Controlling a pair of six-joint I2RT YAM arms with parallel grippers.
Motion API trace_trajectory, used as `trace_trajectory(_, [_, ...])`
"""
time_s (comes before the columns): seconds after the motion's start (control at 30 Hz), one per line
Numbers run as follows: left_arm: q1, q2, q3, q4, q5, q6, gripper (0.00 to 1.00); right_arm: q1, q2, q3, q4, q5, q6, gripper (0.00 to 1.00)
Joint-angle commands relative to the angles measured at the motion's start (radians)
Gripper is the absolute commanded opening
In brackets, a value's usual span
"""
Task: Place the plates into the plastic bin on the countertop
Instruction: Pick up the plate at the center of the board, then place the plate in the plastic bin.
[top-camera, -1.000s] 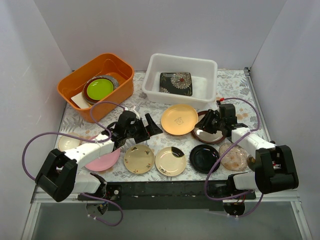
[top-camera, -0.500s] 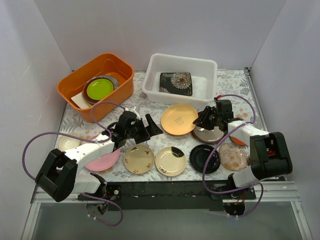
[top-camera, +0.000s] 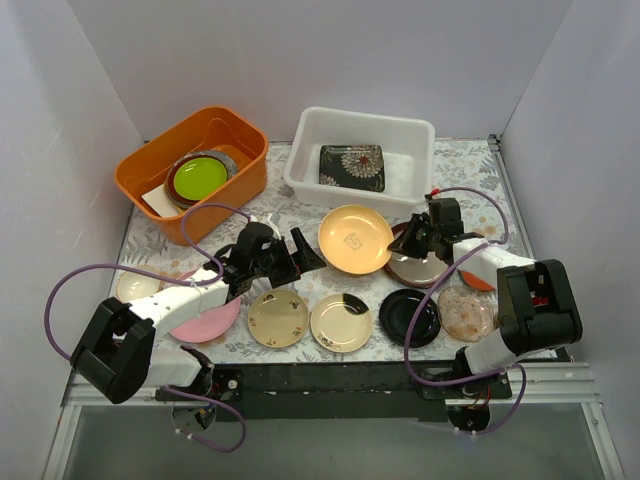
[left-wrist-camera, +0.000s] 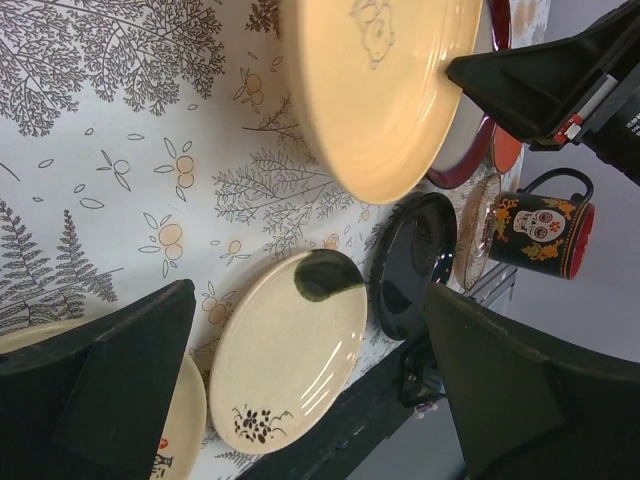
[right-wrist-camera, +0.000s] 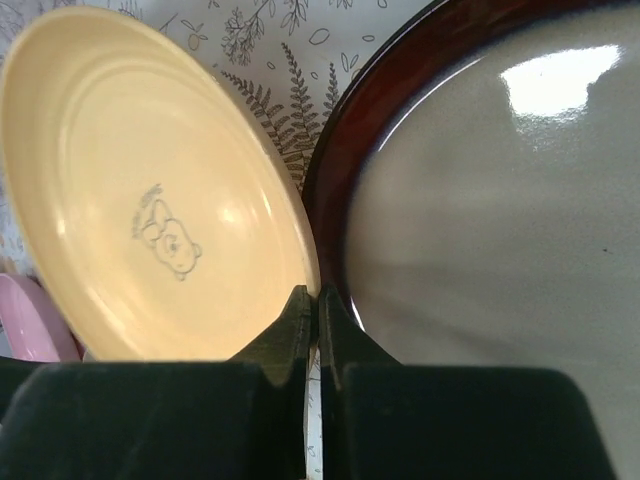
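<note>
My right gripper (top-camera: 404, 243) is shut on the right rim of the gold/cream plate (top-camera: 355, 238), which is tilted up off the countertop (top-camera: 462, 168). In the right wrist view the jaws (right-wrist-camera: 318, 296) pinch that plate's edge (right-wrist-camera: 150, 200), next to the brown-rimmed plate (right-wrist-camera: 500, 200). My left gripper (top-camera: 300, 250) is open and empty, just left of the held plate. The white plastic bin (top-camera: 366, 112) at the back holds the black square floral plate (top-camera: 352, 167). Pink (top-camera: 205, 322), cream floral (top-camera: 278, 317), cream dark-patched (top-camera: 341, 322), glossy black (top-camera: 408, 317) and speckled (top-camera: 466, 312) plates lie along the front.
An orange tub (top-camera: 232, 195) at the back left holds a lime-green plate (top-camera: 198, 177). A small cream dish (top-camera: 135, 286) lies at the far left. A black skull mug (left-wrist-camera: 545, 222) stands near the right front edge. White walls enclose three sides.
My right gripper moved in to the gold/cream plate's right rim, shut on it and tipped it up, shifting it slightly left. The left arm has stayed still.
</note>
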Motion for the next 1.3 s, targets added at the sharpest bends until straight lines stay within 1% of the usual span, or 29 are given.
trace_trajectory(0.0, [-0.008,-0.042,-0.013,-0.003,-0.017,0.008,0.98,0.008,-0.011,0.025,0.004,-0.011,-0.031,0.01])
trace_trajectory(0.17, [-0.008,-0.049,-0.010,-0.015,-0.025,0.014,0.98,0.008,-0.075,0.044,-0.030,-0.019,-0.062,0.01])
trace_trajectory(0.23, [-0.008,-0.047,-0.009,-0.018,-0.026,0.018,0.98,0.011,-0.099,0.067,-0.089,-0.019,-0.082,0.01])
trace_trajectory(0.37, [-0.008,-0.041,-0.006,-0.021,-0.028,0.023,0.98,0.011,-0.167,0.111,-0.155,-0.022,-0.106,0.01])
trace_trajectory(0.6, [-0.008,-0.042,-0.012,-0.023,-0.030,0.024,0.98,0.011,-0.215,0.201,-0.217,-0.048,-0.116,0.01])
trace_trajectory(0.9, [-0.008,-0.059,-0.027,-0.027,-0.034,0.024,0.98,0.010,-0.169,0.379,-0.247,-0.016,-0.132,0.01])
trace_trajectory(1.1, [-0.008,-0.076,-0.035,-0.030,-0.034,0.023,0.98,0.007,-0.086,0.531,-0.264,0.024,-0.151,0.01])
trace_trajectory(1.27, [-0.008,-0.090,-0.047,-0.033,-0.034,0.020,0.98,0.004,0.014,0.668,-0.296,0.050,-0.175,0.01])
